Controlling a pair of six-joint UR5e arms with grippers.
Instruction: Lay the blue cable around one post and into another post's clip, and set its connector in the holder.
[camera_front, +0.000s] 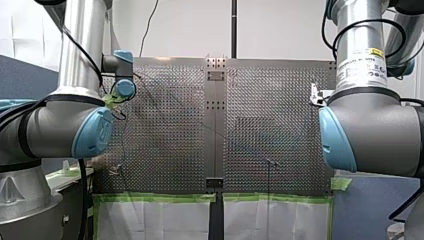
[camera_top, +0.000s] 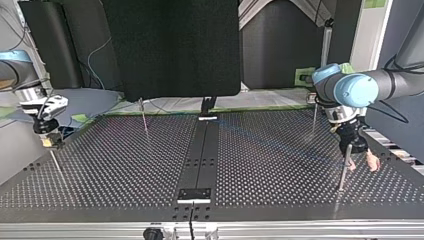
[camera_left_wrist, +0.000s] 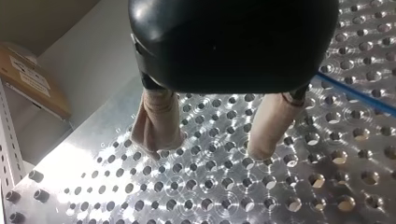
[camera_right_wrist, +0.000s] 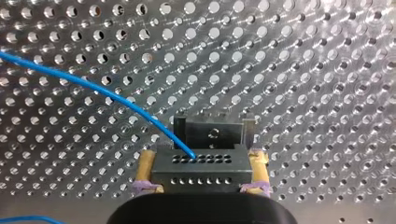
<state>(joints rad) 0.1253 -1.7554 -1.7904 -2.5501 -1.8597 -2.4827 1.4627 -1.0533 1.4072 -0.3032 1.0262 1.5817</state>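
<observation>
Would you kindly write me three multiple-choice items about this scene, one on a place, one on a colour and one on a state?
1. Where is the connector?
A. in a person's hand
B. between my right gripper's fingers
C. in a bowl

2. What colour is the cable plugged into it?
A. red
B. green
C. blue

3. How is my left gripper?
A. open, holding nothing
B. shut on the cable
C. shut on a screwdriver

Answers:
1 B: the right wrist view shows yellow-padded fingers clamping the connector.
2 C: the cable entering it is blue.
3 A: the left wrist view shows the fingers apart with nothing between them.
</observation>
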